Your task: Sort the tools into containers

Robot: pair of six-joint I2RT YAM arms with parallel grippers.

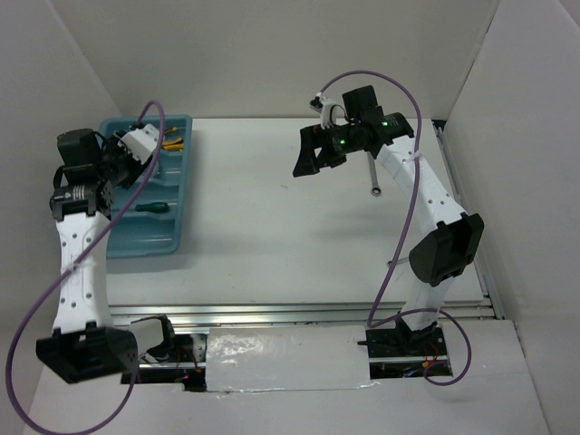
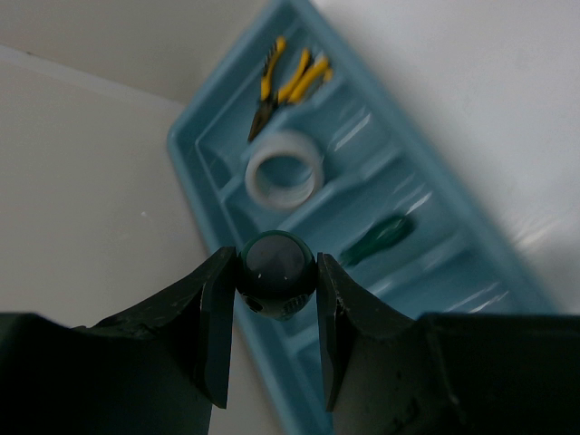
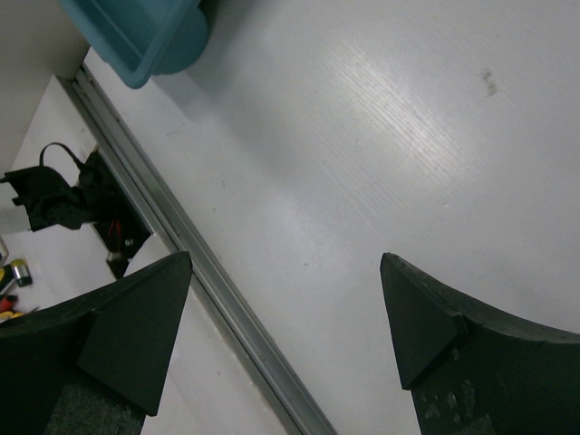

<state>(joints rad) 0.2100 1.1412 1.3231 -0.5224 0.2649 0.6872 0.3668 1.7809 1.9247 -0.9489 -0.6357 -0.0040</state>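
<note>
Well, from overhead the blue tray [image 1: 154,240] sits at the far left of the table [image 1: 272,227], with the left arm [image 1: 77,245] bent over it. Yellow pliers [image 1: 172,140] lie at the tray's far end and a green screwdriver [image 1: 149,207] lies nearer. Well apart, on the right side of the table, a slim silver wrench [image 1: 372,174] lies loose just beside the right arm [image 1: 421,190].

Looking down the left wrist, the left fingers [image 2: 213,326] are closed partway on a dark green round-ended handle [image 2: 276,270], one pad touching each side. It looks like a tool handle seen end on, though I cannot tell what hangs below it. Beneath it is the tray [image 2: 213,168], holding the pliers [image 2: 285,86] in one compartment, a white tape ring [image 2: 285,168] in the next, and the screwdriver [image 2: 381,237] in a third.

From the right wrist, the right fingers [image 3: 136,335] stand wide apart with nothing between them, over bare table, a metal rail [image 3: 208,272] and a corner of the tray [image 3: 136,36].

My guess is that the step in hand is setting the held tool down. To do it well, I would move it over the compartment with the screwdriver, turn it to lie along the long channel, and lower it close to the floor before opening. Dropped from height it could bounce over a divider. The wrench looks like the right arm's job.
</note>
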